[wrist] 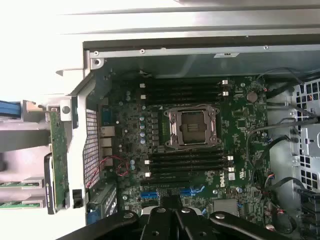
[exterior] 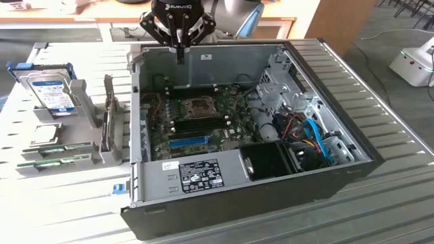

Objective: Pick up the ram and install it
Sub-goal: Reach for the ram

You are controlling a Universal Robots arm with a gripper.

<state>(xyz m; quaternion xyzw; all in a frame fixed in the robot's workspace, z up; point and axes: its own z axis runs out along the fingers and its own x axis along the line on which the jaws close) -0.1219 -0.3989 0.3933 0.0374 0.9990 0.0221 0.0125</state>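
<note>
Pincer (exterior: 180,59) pressed together, pinching nothing | hangs over the back wall of the open PC case (exterior: 237,206) | ram (exterior: 66,148) lies in grey rack (exterior: 27,170), exterior view's left, well apart, beside 1 twin stick (exterior: 58,162)

Robotics lab or test workshop, not a home. The bench is a slatted metal table (exterior: 386,203), pale and industrial. On it sits an opened desktop computer case (exterior: 237,213), motherboard (wrist: 200,135) bare. Beside it, grey holders (exterior: 51,134) present loose parts, a hard drive (exterior: 54,94) among them. A robot arm (exterior: 234,12) stands behind the case. Wooden desk (exterior: 81,12) at the back. A white machine with a green light (exterior: 413,63) sits on the grey floor at the exterior view's right.
</note>
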